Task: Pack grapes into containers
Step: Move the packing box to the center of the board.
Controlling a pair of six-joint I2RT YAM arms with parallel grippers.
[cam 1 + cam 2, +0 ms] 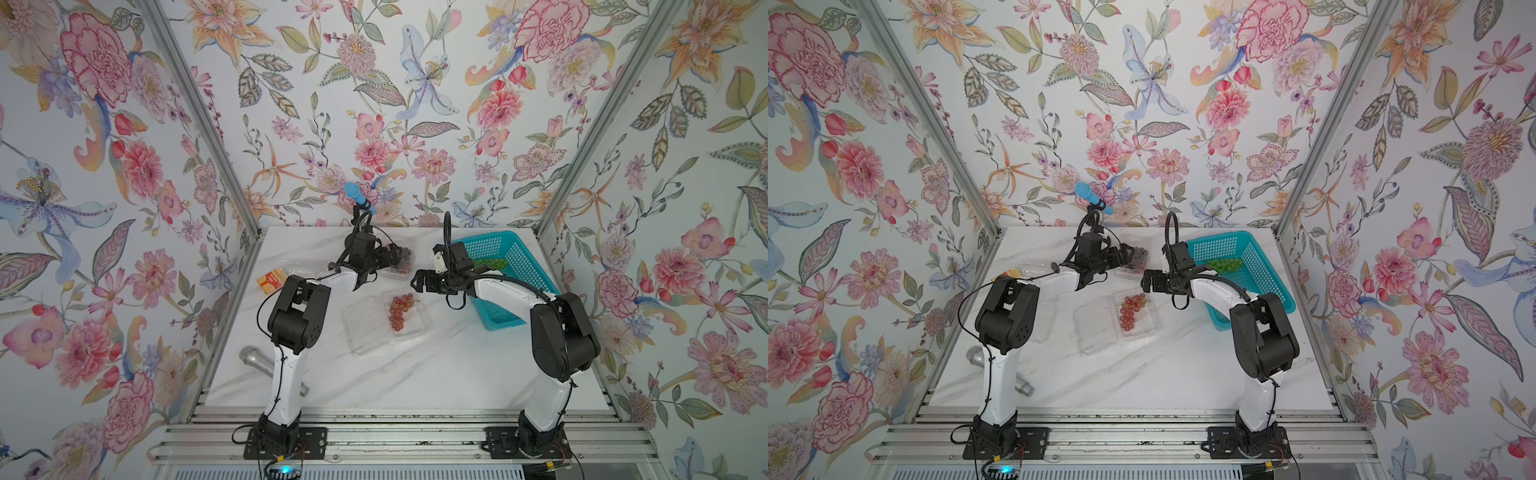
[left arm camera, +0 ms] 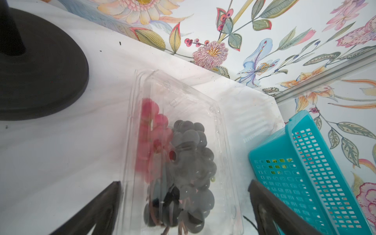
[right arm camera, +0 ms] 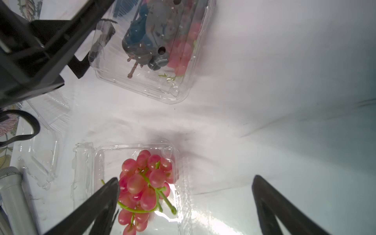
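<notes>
Dark purple grapes (image 1: 405, 255) (image 2: 189, 154) lie in a clear container (image 1: 395, 274) (image 3: 142, 89) at the back, lid down. A blurred red-pink patch shows beside them through the plastic. My left gripper (image 1: 392, 252) (image 2: 184, 183) is open, one finger on either side of this box. Red-pink grapes (image 1: 400, 309) (image 3: 144, 183) rest in an open container (image 1: 419, 328) (image 1: 1152, 326) mid-table. My right gripper (image 1: 417, 280) (image 3: 185, 179) hangs open above that box's edge, holding nothing. Green grapes (image 1: 490, 264) (image 1: 1223, 264) lie in the teal basket. An empty open container (image 1: 1027, 268) (image 3: 44, 142) sits left, partly hidden by my left arm.
The teal perforated basket (image 1: 513, 266) (image 2: 305, 183) stands at the right. A blue microphone (image 1: 356, 198) on a black round-based stand (image 2: 40, 71) is at the back. An orange box (image 1: 272, 282) and a silver cylinder (image 1: 255, 360) lie along the left edge.
</notes>
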